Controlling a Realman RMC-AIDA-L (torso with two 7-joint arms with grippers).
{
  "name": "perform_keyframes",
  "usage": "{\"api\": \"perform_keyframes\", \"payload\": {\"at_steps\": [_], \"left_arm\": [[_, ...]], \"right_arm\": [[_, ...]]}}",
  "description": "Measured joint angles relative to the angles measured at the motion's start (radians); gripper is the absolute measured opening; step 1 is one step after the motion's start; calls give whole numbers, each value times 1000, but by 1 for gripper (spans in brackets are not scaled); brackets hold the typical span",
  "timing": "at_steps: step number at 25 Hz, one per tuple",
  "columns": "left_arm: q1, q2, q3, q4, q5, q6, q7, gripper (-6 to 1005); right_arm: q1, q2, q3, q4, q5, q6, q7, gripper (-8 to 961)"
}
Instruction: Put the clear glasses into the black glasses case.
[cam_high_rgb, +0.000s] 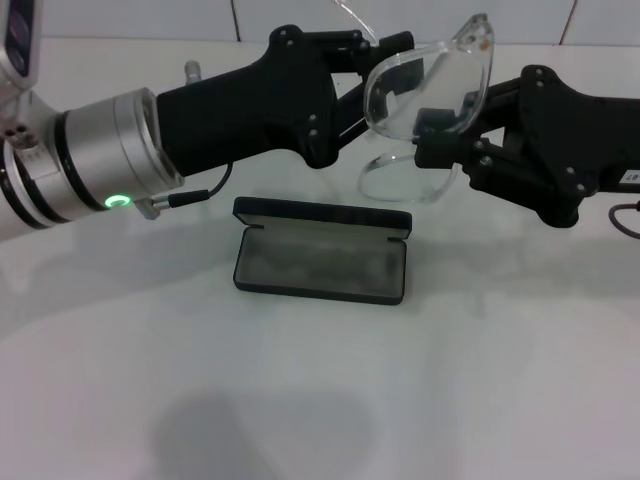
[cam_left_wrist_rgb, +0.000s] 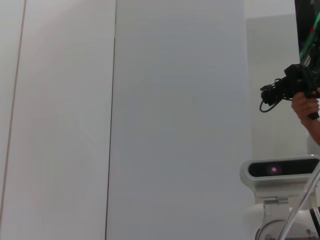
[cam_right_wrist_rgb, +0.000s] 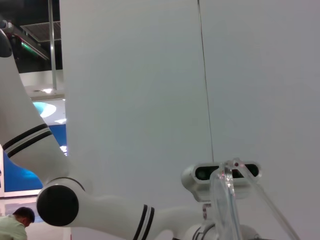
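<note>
The clear glasses are held up in the air above the table, lens facing me, one clear arm sticking up behind. My right gripper comes in from the right and is shut on the lower edge of the lens. My left gripper reaches in from the left and sits right against the glasses' left side. The black glasses case lies open on the table below them, grey lining up, lid standing at the back. A clear part of the glasses shows in the right wrist view, and a thin clear arm in the left wrist view.
The white table stretches in front of the case and to both sides. A tiled wall runs along the back. Each wrist view faces the other arm's wrist camera; a person holding a camera stands far behind.
</note>
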Motion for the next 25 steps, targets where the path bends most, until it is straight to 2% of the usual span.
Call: {"api": "perform_keyframes", "payload": {"at_steps": [12, 22, 25], "left_arm": [[19, 2, 0, 0, -10, 23, 2, 166], [27, 5, -58, 0, -78, 21, 18, 166], [20, 4, -41, 0, -78, 26, 18, 166]], "right_arm": [[-1, 0, 3, 1, 2, 45, 1, 96], [-2, 2, -18, 10, 2, 7, 6, 96], [-2, 2, -34, 11, 1, 15, 7, 95]]}}
